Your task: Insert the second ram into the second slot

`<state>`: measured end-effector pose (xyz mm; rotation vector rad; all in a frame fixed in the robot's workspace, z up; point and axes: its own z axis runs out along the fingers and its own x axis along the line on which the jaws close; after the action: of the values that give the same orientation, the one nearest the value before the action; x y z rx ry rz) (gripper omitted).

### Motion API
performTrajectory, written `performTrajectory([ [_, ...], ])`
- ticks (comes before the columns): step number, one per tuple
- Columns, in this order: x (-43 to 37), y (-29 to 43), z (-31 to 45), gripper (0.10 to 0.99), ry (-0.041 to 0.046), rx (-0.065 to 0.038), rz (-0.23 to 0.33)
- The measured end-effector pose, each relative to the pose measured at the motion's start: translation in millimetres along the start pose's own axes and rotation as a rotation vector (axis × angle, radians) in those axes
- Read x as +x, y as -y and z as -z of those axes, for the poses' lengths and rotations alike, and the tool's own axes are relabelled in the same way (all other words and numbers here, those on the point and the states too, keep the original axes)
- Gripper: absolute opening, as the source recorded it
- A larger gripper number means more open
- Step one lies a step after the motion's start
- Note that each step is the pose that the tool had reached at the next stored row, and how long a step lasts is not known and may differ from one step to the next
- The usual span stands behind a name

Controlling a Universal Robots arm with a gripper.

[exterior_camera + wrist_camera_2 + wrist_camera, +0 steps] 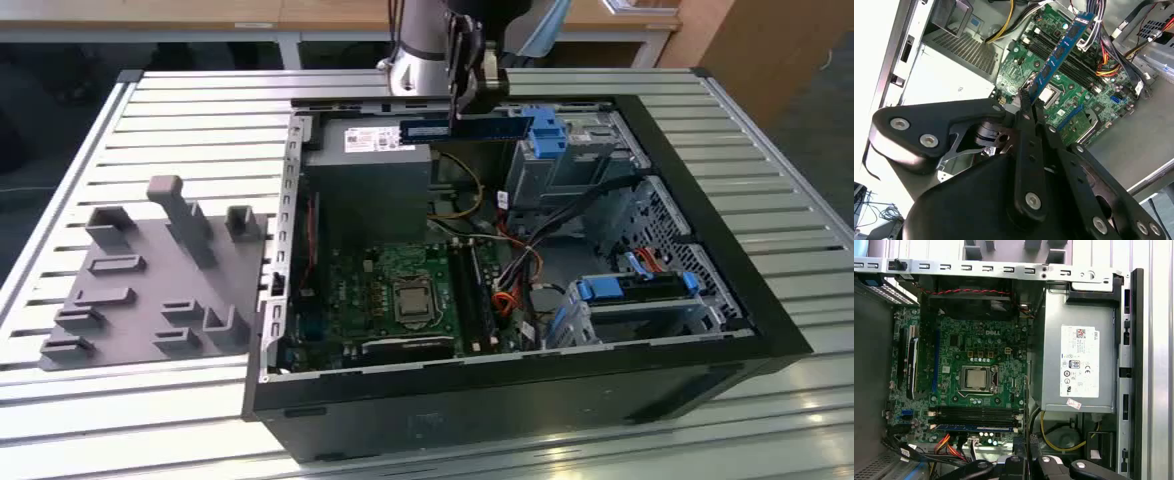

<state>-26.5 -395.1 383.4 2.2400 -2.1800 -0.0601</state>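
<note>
My gripper (467,115) hangs over the far end of the open computer case (747,330), just beside the power supply. It is shut on the second ram (430,129), a thin blue stick with a white label, held level in the air. In the second wrist view the ram (1061,47) sticks out from the gripper (1030,98) over the green motherboard (1019,60). The dark memory slots (474,290) lie well below, beside the processor socket (407,300). In the first wrist view a blue strip (976,428) runs along the slots (976,415); I cannot tell whether it is seated there.
A grey fixture (147,280) with upright pegs sits on the slatted table at the exterior view's left. The silver power supply (1079,360) fills one end of the case. Bright-blue drive brackets (641,287) and loose cables (514,260) crowd the exterior view's right.
</note>
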Motion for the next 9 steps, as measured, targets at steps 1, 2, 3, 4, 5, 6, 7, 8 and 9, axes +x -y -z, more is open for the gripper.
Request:
performTrajectory([
  [1, 0.0, 0.0, 0.0, 0.141, -0.0001, 0.0, 0.0],
  [2, 0.0, 0.0, 0.0, 0.141, 0.0, 0.0, 0.0],
  [3, 0.0, 0.0, 0.0, 0.141, 0.0, 0.0, 0.0],
  [4, 0.0, 0.0, 0.0, 0.141, 0.0, 0.0, 0.0],
  [5, 0.0, 0.0, 0.0, 0.141, 0.0, 0.0, 0.0],
  [6, 0.2, 0.0, 0.1, 0.141, -0.0001, 0.0, 0.0],
  [7, 0.4, -0.1, 0.1, 0.141, -0.0001, 0.0, 0.0],
  [8, 0.6, 0.0, 0.0, 0.141, -0.0001, 0.0, 0.0],
  [9, 0.8, 0.0, 0.0, 0.141, -0.0001, 0.0, 0.0],
])
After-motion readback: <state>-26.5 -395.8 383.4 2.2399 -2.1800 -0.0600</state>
